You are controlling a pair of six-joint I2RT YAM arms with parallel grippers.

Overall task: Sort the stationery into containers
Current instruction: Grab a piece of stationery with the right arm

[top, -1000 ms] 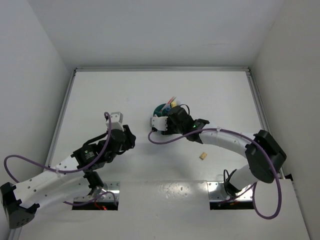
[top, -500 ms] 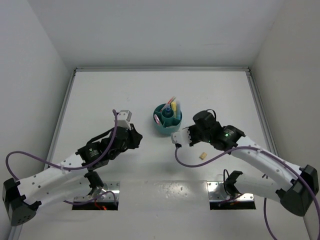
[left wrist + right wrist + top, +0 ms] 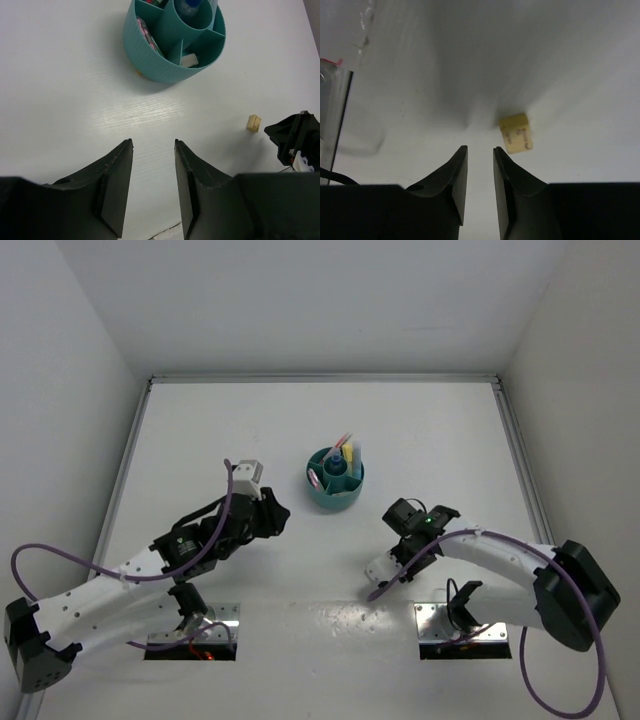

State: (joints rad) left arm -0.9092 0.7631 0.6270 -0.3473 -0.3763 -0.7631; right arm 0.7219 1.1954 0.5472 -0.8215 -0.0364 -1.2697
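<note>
The round teal organiser stands mid-table and holds a pink pen, a yellow marker and a blue marker. In the left wrist view the organiser shows a pink item and a grey eraser in its ring compartments. My left gripper is open and empty, short of the organiser, and shows in the top view. My right gripper is open, pointing down at the table. A tan block lies just beyond and right of its right fingertip, not between the jaws. It also shows in the left wrist view.
My right arm bends over the near right of the table and hides the tan block from above. Metal mount plates sit at the near edge; one shows at the left of the right wrist view. White walls enclose the table.
My right gripper has drawn back from the organiser toward the near edge and come down over the tan block. My left gripper has shifted slightly right toward the organiser.
</note>
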